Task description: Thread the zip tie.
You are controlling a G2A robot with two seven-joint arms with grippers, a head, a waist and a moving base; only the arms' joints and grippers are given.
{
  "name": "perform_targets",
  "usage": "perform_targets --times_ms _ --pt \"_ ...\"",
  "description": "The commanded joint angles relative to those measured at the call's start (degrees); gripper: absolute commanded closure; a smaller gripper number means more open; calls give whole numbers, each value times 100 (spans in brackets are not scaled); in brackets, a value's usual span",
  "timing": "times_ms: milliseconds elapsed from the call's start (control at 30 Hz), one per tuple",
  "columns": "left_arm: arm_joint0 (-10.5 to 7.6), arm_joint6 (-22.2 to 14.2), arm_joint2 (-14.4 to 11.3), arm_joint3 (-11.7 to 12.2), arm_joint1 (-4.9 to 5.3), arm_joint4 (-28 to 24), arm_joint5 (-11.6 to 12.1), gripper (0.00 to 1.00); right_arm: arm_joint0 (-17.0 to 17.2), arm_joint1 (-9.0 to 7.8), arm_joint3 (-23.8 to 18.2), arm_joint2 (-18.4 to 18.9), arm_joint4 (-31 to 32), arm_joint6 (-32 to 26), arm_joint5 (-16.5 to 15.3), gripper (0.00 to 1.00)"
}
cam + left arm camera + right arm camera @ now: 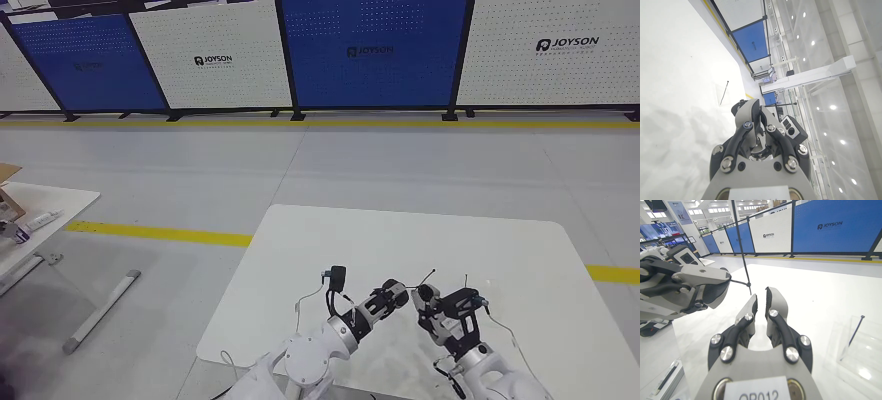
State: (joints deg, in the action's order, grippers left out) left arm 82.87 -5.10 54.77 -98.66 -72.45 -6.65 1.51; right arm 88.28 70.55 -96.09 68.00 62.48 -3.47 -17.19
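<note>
Tray (868, 355) with 1 loose zip tie (854, 334)

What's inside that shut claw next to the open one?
A black zip tie sticks out of the left gripper, close to the open right gripper. The part pinched between its pads is covered.

A fence of blue and white perforated panels in black frames (370, 50) is standing along the far side of the pale grey polished floor (300, 170). A yellow painted floor stripe (160, 234) is running behind the white rectangular table top (420, 240). Round white ceiling lamps (813, 43) are shining beside a thick white overhead beam (844, 63), and a smaller white side table (60, 200) is sitting off to the left.
</note>
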Motion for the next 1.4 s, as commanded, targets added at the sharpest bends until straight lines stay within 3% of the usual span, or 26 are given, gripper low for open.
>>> perform_targets --times_ms 0,167,333,467,600,733,1100,1367 --pt "2 6 -2 0 -1 9 -20 100 -6 -1 -10 -14 15 -35 -15 73" --pt "4 6 -3 4 -4 24 -38 100 -15 -4 -19 -22 26 -63 -19 68" --pt "11 -3 -1 8 -5 39 -39 100 -19 -3 -17 -39 22 -45 -1 71" --pt "14 -38 -7 17 -3 75 -33 100 -22 1 -13 -30 -17 22 36 82" --pt "12 -67 -16 10 -2 113 -28 100 -31 0 -21 -29 -15 25 38 82" --pt "12 -84 -29 22 -3 143 -28 100 -44 3 -21 -51 -9 23 47 100" --pt "11 -54 -15 47 -10 128 15 100 -75 6 31 -101 32 40 37 100" --pt "88 44 58 -41 -13 -13 383 100 -72 3 73 -108 39 76 1 100"
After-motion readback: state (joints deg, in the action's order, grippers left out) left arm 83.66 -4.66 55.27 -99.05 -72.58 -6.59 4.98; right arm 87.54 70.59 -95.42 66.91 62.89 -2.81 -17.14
